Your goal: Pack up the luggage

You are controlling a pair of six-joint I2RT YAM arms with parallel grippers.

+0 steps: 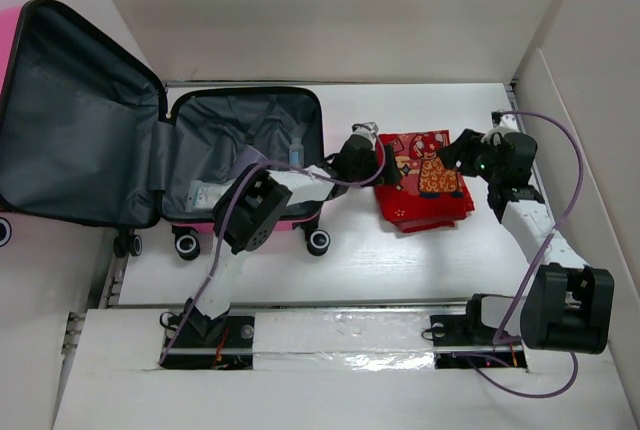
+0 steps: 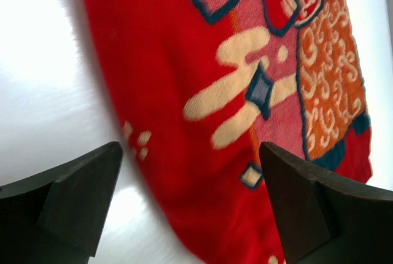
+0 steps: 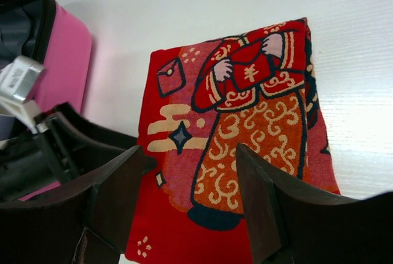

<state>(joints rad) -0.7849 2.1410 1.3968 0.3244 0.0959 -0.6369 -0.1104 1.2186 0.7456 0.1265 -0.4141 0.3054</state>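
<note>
- A white table [image 1: 400, 270] stands in a white-walled enclosure, with the two arm bases bolted along its near edge.
- The luggage [image 1: 210, 135] sits at the table's left side, well apart from the right arm. It lies open, its lid tipped back to the left and its dark grey lining showing in both halves.
- Its hot-pink shell shows along the near edge, where the black wheels [image 1: 187, 243] rest on the table.
- A folded red cloth [image 1: 425, 188] lies flat on the table just to the right of the luggage. It is woven with an orange-and-pink robed figure and cream shapes.
- The left arm reaches across the front of the luggage. The left gripper [image 2: 190, 153] is at the cloth's left edge with its jaws spread wide, and it holds nothing — only the red fabric and bare table show between them.
- The right gripper [image 3: 190, 153] is over the cloth from the right side, its fingers apart and not clamping anything — the patterned figure lies flat in the gap beneath.
- In the right wrist view the left gripper's dark fingers sit at the cloth's left border, beside the pink shell.
</note>
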